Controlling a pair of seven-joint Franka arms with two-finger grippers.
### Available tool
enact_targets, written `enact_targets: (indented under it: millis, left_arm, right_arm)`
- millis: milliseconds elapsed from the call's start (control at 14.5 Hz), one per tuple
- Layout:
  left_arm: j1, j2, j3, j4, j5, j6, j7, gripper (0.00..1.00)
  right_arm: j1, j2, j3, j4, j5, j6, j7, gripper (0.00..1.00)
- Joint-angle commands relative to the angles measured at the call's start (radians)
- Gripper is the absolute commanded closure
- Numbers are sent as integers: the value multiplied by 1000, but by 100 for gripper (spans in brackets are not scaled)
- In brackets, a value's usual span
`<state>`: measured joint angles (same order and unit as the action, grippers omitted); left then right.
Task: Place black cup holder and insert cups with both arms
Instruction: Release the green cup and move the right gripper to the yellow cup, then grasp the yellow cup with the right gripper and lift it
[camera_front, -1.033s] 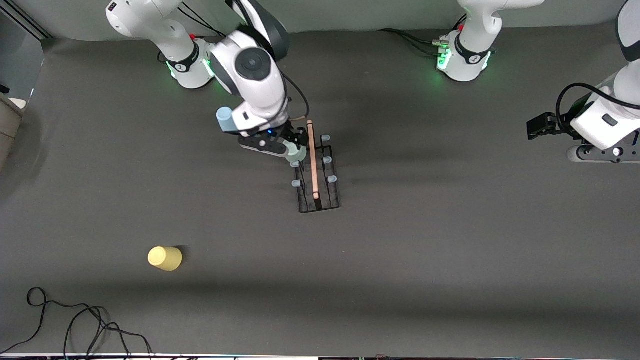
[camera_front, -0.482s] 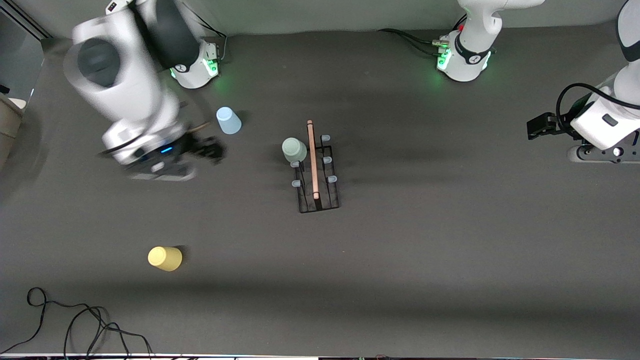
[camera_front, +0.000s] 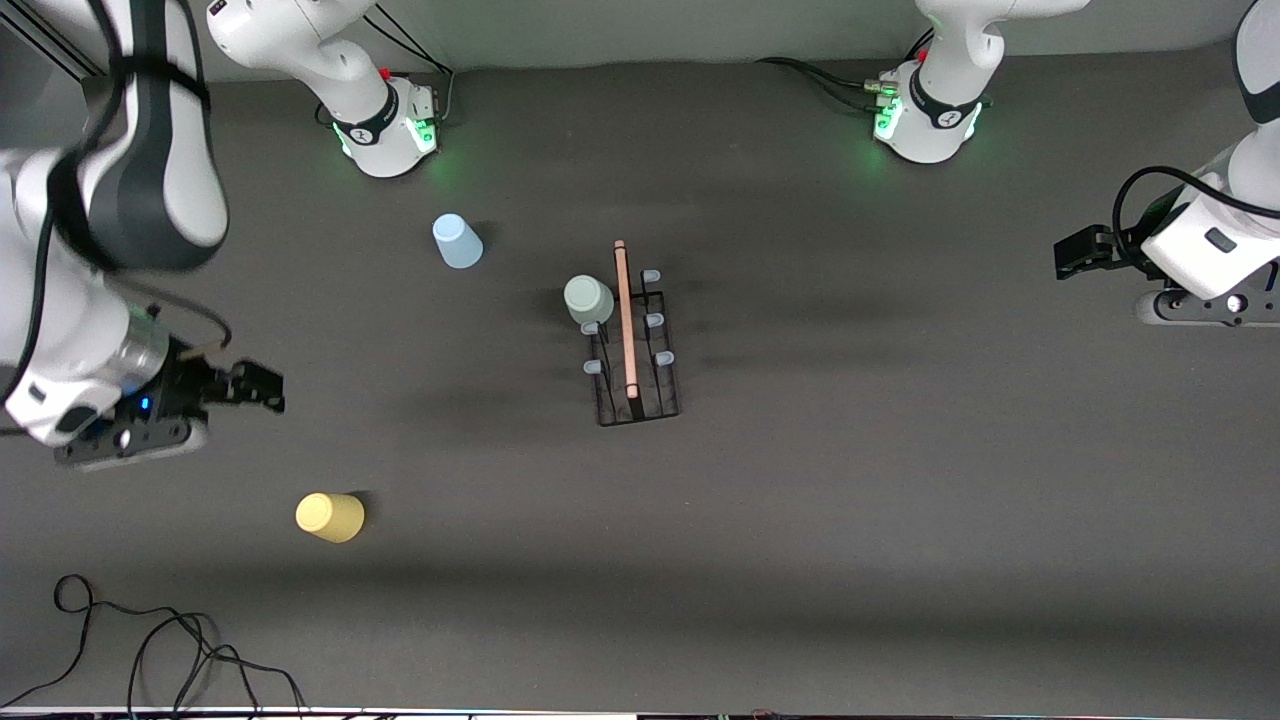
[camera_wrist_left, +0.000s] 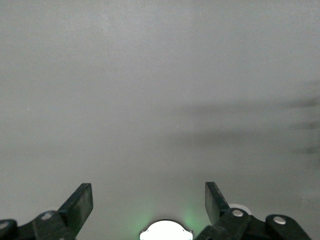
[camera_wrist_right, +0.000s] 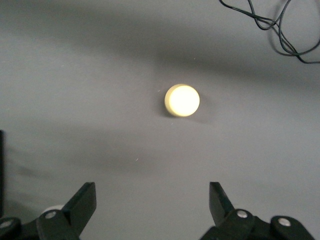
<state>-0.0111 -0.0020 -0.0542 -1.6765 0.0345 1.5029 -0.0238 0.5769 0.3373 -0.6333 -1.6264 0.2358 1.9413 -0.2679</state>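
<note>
Rack (camera_front: 634, 345): we see it mid-desk, green cup (camera_front: 588, 299) on a peg.
Blue cup (camera_front: 456, 241): near right base.
Yellow cup (camera_front: 329, 517): near camera.
Right claw (camera_front: 258, 387): wide open, empty, above desk.
Left claw (camera_front: 1078, 252): waits, open, empty.

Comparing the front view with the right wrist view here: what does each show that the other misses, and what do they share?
Only the front view shows the whole black cup holder with the pale green cup on a peg, the light blue cup nearer the right arm's base, and the left tool waiting at its end of the table. Only the right wrist view shows the right tool open, fingers apart and empty. Both show the yellow cup standing upside down on the table and the loose black cable.
</note>
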Motion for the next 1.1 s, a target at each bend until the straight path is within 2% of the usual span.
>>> enact_targets:
  millis: [0, 207, 482, 620, 1033]
  left_arm:
    - [3, -19, -1, -6, 7, -10, 15, 0]
    - [3, -19, -3, -5, 7, -10, 15, 0]
    - [2, -19, -3, -5, 7, -10, 15, 0]
    - [3, -19, -1, -6, 7, -10, 15, 0]
    - [3, -19, -3, -6, 7, -10, 15, 0]
  right_arm:
    - [-49, 156, 1, 42, 123, 88, -89, 0]
    - [-83, 291, 7, 97, 224, 151, -116, 0]
    - [-106, 423, 12, 160, 322, 188, -119, 0]
    - [-106, 460, 14, 158, 327, 244, -119, 0]
    - [-106, 508, 26, 158, 375, 275, -117, 2]
